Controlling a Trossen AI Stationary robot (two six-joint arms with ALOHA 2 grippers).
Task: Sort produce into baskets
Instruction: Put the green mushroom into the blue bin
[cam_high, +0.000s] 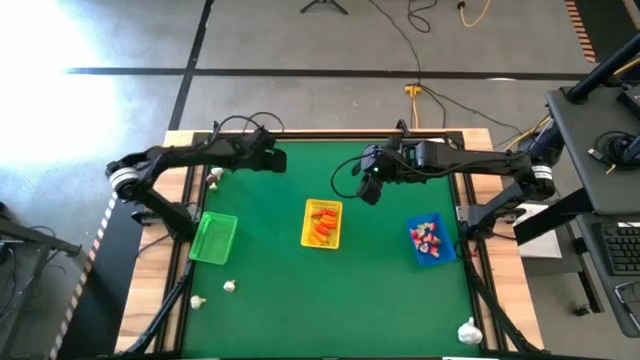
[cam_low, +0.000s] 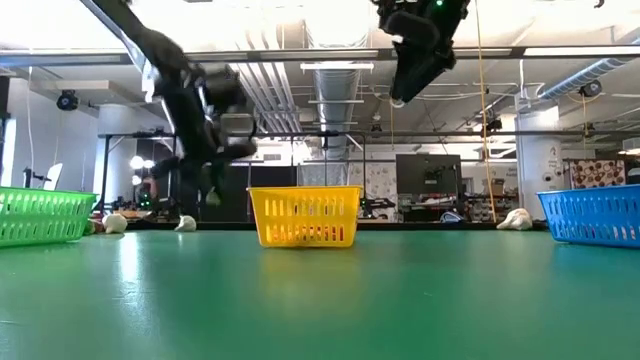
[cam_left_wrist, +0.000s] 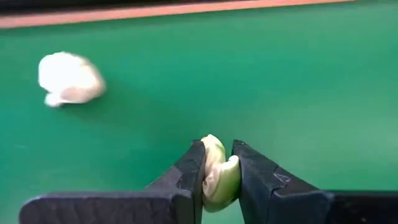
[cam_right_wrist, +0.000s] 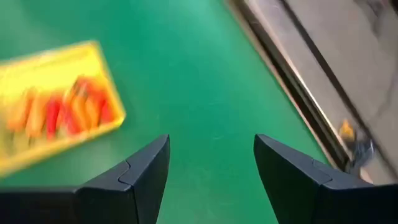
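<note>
My left gripper (cam_high: 272, 162) is over the table's far left part, shut on a small cream-and-green produce piece (cam_left_wrist: 217, 180), which is held above the green table. Another white piece (cam_left_wrist: 68, 78) lies on the table ahead of it. My right gripper (cam_high: 370, 192) is open and empty, high above the table just beyond the yellow basket (cam_high: 322, 223), as the right wrist view (cam_right_wrist: 211, 144) shows. The yellow basket holds orange and red pieces. The blue basket (cam_high: 430, 240) holds red-and-white pieces. The green basket (cam_high: 213, 238) stands at the left. My left gripper pinches the cream-and-green piece between its two fingers. The piece's cream top (cam_left_wrist: 211, 146) sticks out a little past the fingertips (cam_left_wrist: 193, 162). The piece is lifted clear of the table.
Loose white pieces lie near the green basket (cam_high: 229, 286) (cam_high: 197, 300), at the far left (cam_high: 213, 178) and at the near right corner (cam_high: 470, 330). A wooden rim (cam_high: 180, 240) frames the green table top.
</note>
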